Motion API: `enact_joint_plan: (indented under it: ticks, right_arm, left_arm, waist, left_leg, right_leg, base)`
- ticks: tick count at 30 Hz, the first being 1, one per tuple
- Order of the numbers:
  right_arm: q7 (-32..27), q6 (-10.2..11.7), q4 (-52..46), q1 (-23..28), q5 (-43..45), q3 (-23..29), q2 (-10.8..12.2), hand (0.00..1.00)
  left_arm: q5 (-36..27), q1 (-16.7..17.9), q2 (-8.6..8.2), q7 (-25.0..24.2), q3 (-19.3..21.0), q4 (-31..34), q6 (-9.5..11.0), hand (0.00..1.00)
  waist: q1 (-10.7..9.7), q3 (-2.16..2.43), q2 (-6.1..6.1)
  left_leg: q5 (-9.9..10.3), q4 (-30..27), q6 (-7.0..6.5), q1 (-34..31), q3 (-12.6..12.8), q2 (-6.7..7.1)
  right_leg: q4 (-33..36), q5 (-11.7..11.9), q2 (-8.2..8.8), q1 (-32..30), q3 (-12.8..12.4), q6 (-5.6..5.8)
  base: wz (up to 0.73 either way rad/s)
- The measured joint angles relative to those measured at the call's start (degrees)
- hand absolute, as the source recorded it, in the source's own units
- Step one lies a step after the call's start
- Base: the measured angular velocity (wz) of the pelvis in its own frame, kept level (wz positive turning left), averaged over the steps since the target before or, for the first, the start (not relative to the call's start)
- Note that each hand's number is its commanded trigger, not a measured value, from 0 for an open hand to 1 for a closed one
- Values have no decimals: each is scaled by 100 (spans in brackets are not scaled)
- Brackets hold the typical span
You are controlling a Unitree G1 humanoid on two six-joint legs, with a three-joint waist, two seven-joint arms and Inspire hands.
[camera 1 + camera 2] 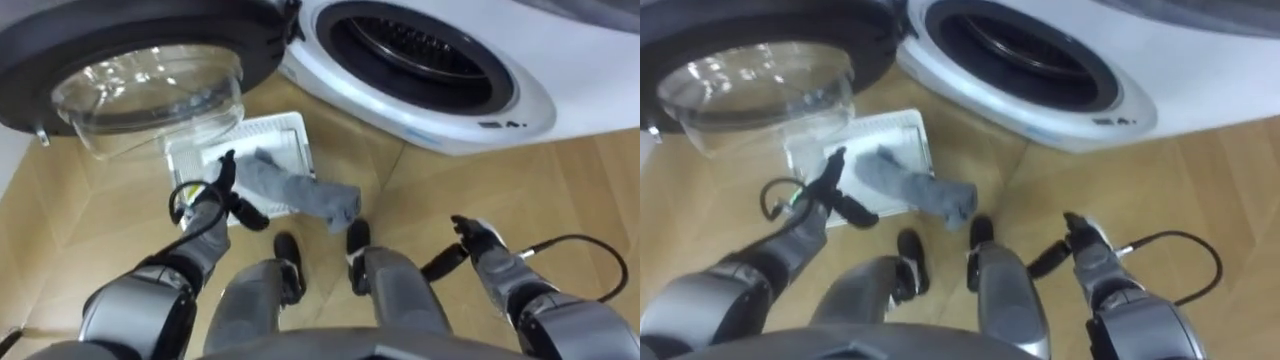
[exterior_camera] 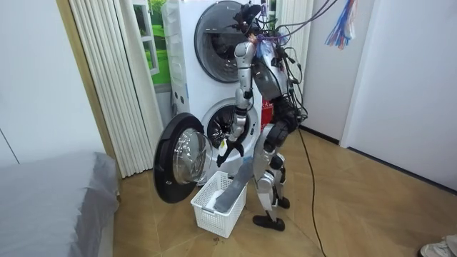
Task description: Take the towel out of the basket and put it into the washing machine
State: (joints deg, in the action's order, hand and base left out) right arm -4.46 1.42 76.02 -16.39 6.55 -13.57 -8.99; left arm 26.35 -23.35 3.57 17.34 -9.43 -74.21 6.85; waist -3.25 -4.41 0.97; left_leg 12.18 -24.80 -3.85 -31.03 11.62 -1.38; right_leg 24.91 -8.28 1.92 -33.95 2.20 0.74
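The grey towel (image 1: pixel 300 195) lies at the middle of the left eye view, draped over the right rim of a white basket (image 1: pixel 290 128) on the wooden floor (image 1: pixel 420 190), one end spilling outside. The left hand (image 1: pixel 215 195) hovers over the basket just left of the towel, fingers (image 1: pixel 228 165) straight and empty. At lower right, the right hand (image 1: pixel 480 240) hangs relaxed, holding nothing. The washing machine (image 1: pixel 520 70) fills the top, door (image 1: pixel 60 40) swung open at upper left.

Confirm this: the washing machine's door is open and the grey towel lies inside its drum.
Wrong place. The door is open, but the grey towel lies across the white basket on the floor, outside the drum, as the left eye view shows.
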Motion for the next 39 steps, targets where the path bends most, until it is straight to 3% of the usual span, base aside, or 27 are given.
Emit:
enact_joint_plan:
  ticks: [2, 4, 8, 11, 17, 24, 26, 30, 39]
  right_arm:
    - [0, 2, -68, -114, -50, -120, 4, 0]
    - [-2, 1, -88, -193, -278, -161, 3, 0]
    - [-32, 103, -309, -277, -858, -329, -50, 0]
    - [-29, 232, -402, -270, -1334, -346, -43, 0]
    - [-23, 496, -647, -223, -2062, -601, -33, 0]
    - [-36, 679, -930, -226, -2903, -1022, -99, 0]
    - [-38, 682, -969, -227, -2991, -1076, -83, 0]
    - [-38, 685, -987, -312, -3060, -1299, -52, 0]
    - [-21, 819, -969, -499, -3105, -1616, -40, 0]
  left_arm:
    - [195, -190, 23, 137, -38, 9, 9, 0]
    - [269, -342, 61, 236, -201, 16, 14, 0]
    - [435, -622, 166, 286, -591, 24, 18, 0]
    - [612, -686, 182, 367, -889, 25, 10, 0]
    - [1065, -792, 165, 552, -1365, 30, -21, 0]
    - [1160, -889, 266, 630, -1893, 28, -36, 0]
    - [1162, -917, 306, 633, -1972, 27, -43, 0]
    - [1167, -1081, 334, 687, -2134, 22, -40, 0]
    - [1209, -1160, 433, 890, -2473, -19, 18, 0]
  waist:
    - [-31, -46, 38]
    - [-102, -62, 34]
    - [-175, -131, -20]
    - [-302, -137, -32]
    - [-462, -132, -46]
    - [-599, -118, -40]
    - [-599, -118, -41]
    - [-619, -115, -47]
    - [-683, -115, -47]
  left_leg:
    - [4, -263, 1, -338, 8, -30]
    - [85, -579, 6, -644, 0, -104]
    - [585, -1680, -7, -1449, -68, -346]
    - [826, -2414, -12, -1949, -64, -404]
    - [1089, -3434, 66, -2769, -148, -524]
    - [1163, -4066, 145, -3509, -245, -653]
    - [1187, -4197, 169, -3656, -269, -716]
    - [1213, -4456, 216, -3966, -380, -715]
    - [1237, -4699, 244, -4303, -432, -800]
  right_leg:
    - [156, -3, -16, -289, -48, -59]
    - [399, -23, -41, -576, -38, -92]
    - [1346, -281, -182, -1350, -40, -209]
    - [2099, -542, -195, -1908, -102, -248]
    - [3157, -830, -202, -2767, -104, -353]
    - [3791, -923, -260, -3510, -30, -486]
    - [3880, -915, -312, -3652, -15, -524]
    - [4124, -942, -329, -3939, 37, -594]
    - [4323, -934, -394, -4264, 85, -658]
  base:
    - [-7]
    - [-2]
    - [-19]
    - [-9]
    - [1]
    - [2]
    - [-10]
    - [-2]
    - [-2]
